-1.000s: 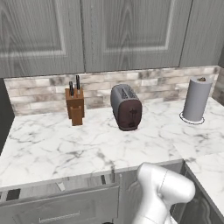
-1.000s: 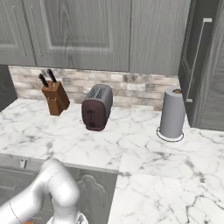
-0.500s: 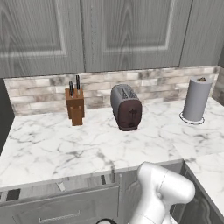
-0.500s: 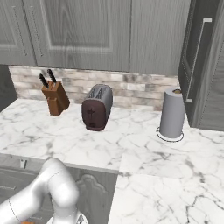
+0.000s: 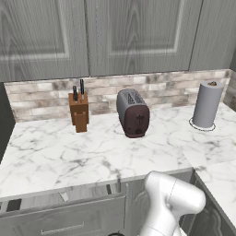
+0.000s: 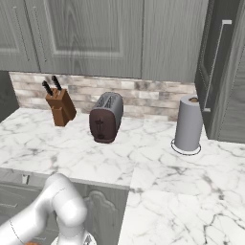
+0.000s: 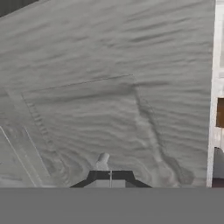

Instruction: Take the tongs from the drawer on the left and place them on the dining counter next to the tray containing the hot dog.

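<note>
A grey kitchen corner: a white marble counter [image 5: 92,156] runs beneath tall grey cabinets, carrying a wooden knife block [image 5: 79,110], a dark maroon toaster [image 5: 132,114] and a grey paper towel roll [image 5: 206,105] near the right-hand wall. Just under the counter's front edge, on the left, the drawer [image 5: 64,216] stands pulled out a little way, with a narrow strip of its inside visible and its thin bar handle on the front panel. The white robot arm [image 5: 170,203] bends down in front of the cabinets beside that drawer, its hand low and close to a grey recessed panel. In the hand view the gripper [image 7: 110,176] shows two dark tips sitting close together, apparently closed, though whether they pinch anything cannot be told. The tongs cannot be made out in the slim opening, so they are probably inside the drawer. As a judgement, the task is in its early stage: the drawer is partly opened, while lifting out the tongs and carrying them to the dining counter remain to be done
</note>
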Tool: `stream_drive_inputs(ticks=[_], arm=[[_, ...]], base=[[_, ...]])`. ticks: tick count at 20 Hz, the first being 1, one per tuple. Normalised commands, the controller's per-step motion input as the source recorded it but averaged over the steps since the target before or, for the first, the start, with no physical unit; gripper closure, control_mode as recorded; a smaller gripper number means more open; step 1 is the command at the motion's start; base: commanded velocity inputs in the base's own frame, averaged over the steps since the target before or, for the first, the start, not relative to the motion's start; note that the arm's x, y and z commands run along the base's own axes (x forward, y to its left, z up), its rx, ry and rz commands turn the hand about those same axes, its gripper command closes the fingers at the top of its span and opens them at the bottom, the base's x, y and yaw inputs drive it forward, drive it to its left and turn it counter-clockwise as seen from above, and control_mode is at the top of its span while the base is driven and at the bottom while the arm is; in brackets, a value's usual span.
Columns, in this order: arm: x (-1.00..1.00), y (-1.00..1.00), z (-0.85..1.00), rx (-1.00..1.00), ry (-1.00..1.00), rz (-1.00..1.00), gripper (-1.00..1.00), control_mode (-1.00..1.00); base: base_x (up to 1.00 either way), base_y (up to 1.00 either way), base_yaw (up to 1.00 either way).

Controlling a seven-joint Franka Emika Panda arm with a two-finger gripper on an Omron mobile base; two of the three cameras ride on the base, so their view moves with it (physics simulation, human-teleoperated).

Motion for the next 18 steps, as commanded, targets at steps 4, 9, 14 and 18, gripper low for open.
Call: stream_drive_inputs(ticks=[4,9,14,18], arm=[[0.03,-0.28,0.19,0.21,0.03,0.00,1.00,-1.00],[0.19,-0.30,0.22,0.24,0.12,0.00,1.00,-1.00],[0.24,-0.34,0.26,0.22,0.10,-0.01,1.00,-1.00],[0.28,-0.41,0.28,0.20,0.11,-0.01,1.00,-1.00]], base=[[0.00,0.00,0.00],[0.00,0.00,0.00],[0.00,0.00,0.00],[0.00,0.00,0.00]])
